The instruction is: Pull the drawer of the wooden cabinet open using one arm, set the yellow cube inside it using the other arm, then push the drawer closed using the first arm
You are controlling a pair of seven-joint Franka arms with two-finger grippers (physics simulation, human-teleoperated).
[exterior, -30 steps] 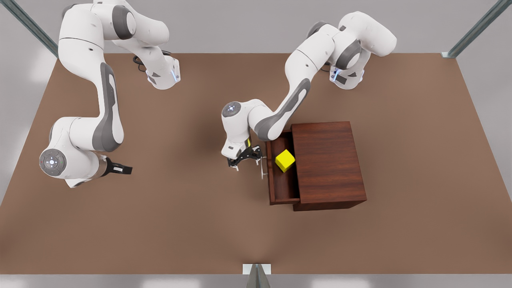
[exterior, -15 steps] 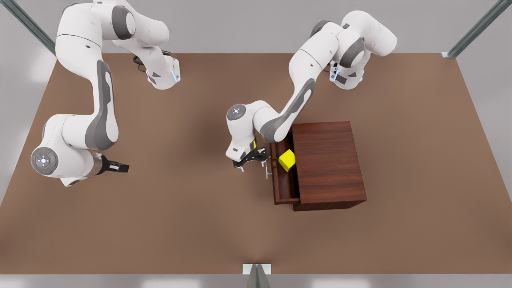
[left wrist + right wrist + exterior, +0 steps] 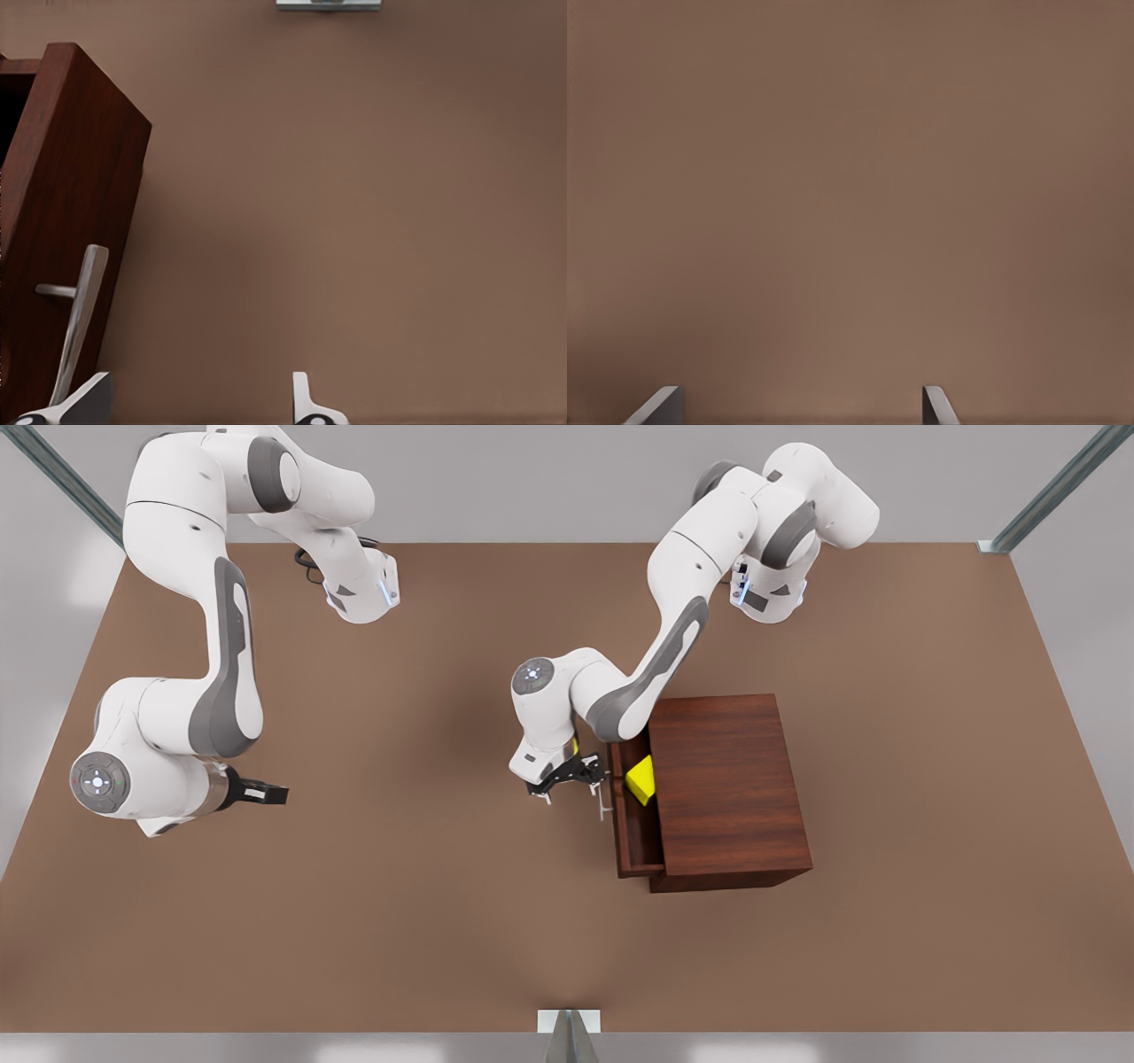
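The left gripper [image 3: 571, 781] sits at the drawer [image 3: 636, 828] front with its fingers [image 3: 306, 403] spread wide, one finger [image 3: 84, 396] touching the handle [image 3: 78, 323]. The drawer stands partly out of the cabinet [image 3: 726, 788]. The yellow cube [image 3: 641, 779] lies inside it, half under the cabinet top, just beyond the fingers. The right gripper [image 3: 261, 791] waits well apart over the table [image 3: 425, 921], fingers [image 3: 935, 405] wide.
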